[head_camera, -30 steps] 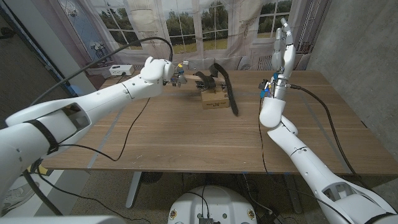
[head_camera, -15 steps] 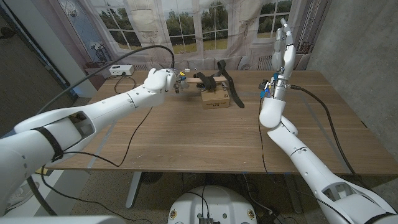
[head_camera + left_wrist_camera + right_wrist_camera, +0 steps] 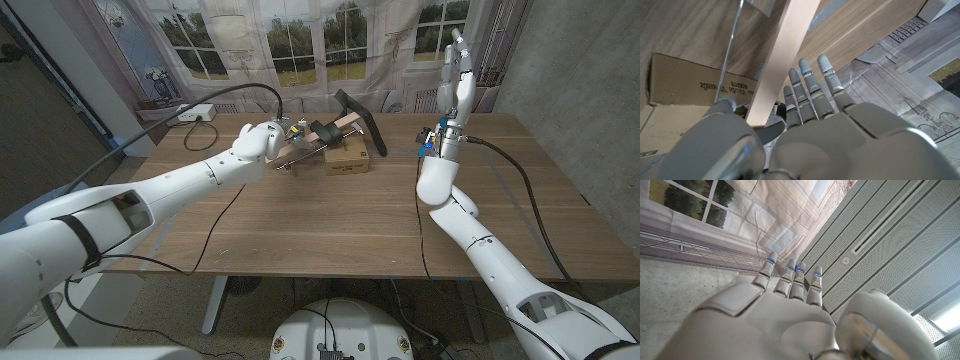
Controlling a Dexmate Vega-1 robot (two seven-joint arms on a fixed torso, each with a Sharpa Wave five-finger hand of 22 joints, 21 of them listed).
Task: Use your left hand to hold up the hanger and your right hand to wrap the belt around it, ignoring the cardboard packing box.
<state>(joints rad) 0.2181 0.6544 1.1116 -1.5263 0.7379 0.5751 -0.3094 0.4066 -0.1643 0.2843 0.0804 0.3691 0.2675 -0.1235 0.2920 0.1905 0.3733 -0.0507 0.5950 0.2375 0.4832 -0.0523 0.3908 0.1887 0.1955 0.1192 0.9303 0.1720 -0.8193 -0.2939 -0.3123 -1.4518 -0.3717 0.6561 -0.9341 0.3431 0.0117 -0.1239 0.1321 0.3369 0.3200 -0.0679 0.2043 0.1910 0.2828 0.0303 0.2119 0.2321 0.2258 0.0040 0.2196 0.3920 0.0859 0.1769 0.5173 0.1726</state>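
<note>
We're releasing the hanger (image 3: 322, 134) from our left hand (image 3: 262, 140), lowered onto the box (image 3: 345, 158) at twelve o'clock, belt (image 3: 362, 120) already draped on; right hand (image 3: 455, 85) raised, fingers spread, wrapping unfinished

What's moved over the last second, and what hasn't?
The left hand, now releasing the hanger, has tilted it so its far end rises. The belt draped over it still hangs down beside the cardboard box. The right hand stays raised and empty; the box hasn't moved.
</note>
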